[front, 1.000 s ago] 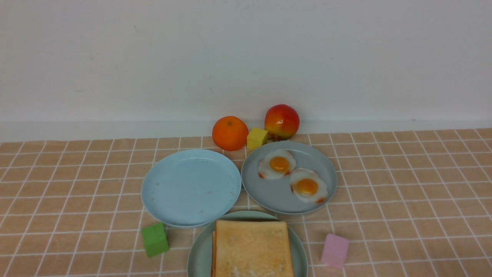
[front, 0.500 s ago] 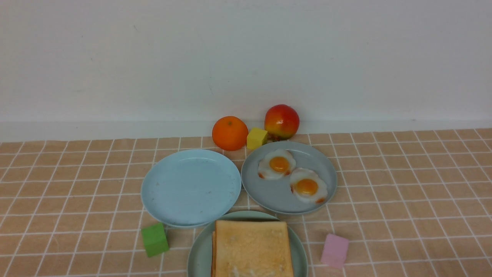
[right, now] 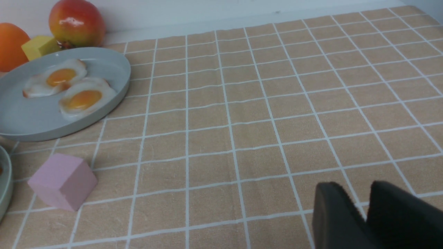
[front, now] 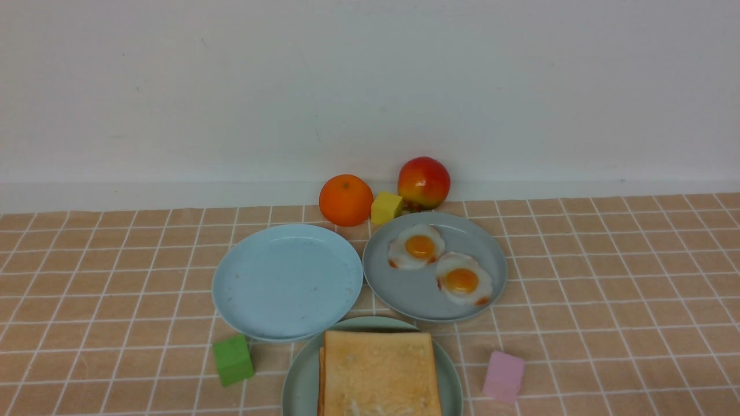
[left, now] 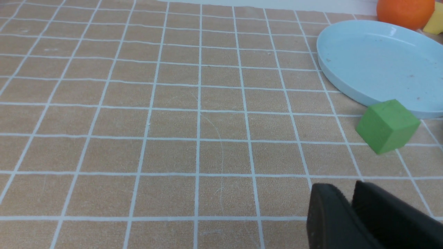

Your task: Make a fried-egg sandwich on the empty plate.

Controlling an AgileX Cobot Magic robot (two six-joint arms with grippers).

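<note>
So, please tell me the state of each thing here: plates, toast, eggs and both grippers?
light blue plate: empty
grey-blue plate: holds two fried eggs
mint-green plate: holds two stacked toast slices, no egg between visible
left gripper: partly open, holding nothing
right gripper: partly open, holding nothing

A tablecloth (front: 607, 277) of peach-tan squares ruled with thin white lines covers the whole work surface, lying mostly flat with faint wavers in its grid. Directly behind the tablecloth's far edge rises a plain white wall (front: 370, 86), lightly scuffed, with a pale band along its foot. Soft, even light falls across the tablecloth, leaving only faint shadows.
</note>
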